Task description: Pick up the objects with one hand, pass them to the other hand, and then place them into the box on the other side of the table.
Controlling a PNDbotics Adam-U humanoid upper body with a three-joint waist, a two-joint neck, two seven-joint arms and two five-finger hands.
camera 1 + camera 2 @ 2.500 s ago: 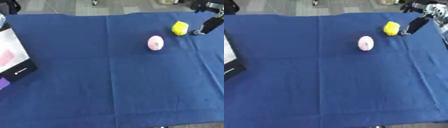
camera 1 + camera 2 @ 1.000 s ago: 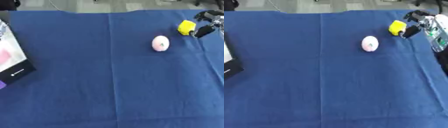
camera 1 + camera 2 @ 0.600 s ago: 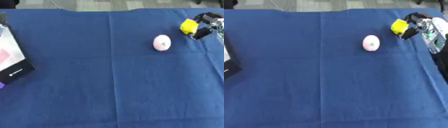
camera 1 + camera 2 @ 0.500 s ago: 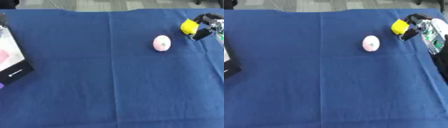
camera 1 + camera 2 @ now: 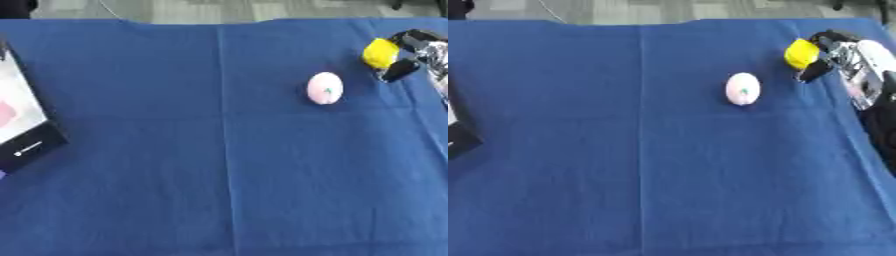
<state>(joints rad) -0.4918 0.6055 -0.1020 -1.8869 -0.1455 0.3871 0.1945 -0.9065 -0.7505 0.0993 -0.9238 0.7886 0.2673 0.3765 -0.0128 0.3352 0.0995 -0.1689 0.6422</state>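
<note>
At the upper right of the frame the right hand (image 5: pixel 843 54) sits against the yellow object (image 5: pixel 801 53), with one dark finger arched over the object's far side and the thumb below it on the near side. The fingers look curled around it, though whether they have closed onto it I cannot tell. The yellow object lies directly to the left of the palm, still low on the blue tablecloth (image 5: pixel 219 165). A round pink object (image 5: pixel 325 88) rests a little further left and lower in the frame, apart from the hand. The box (image 5: pixel 19 120) stands at the left edge, well apart from both objects. The left hand barely shows at the left edge, so the right hand is plainly the nearer one.
</note>
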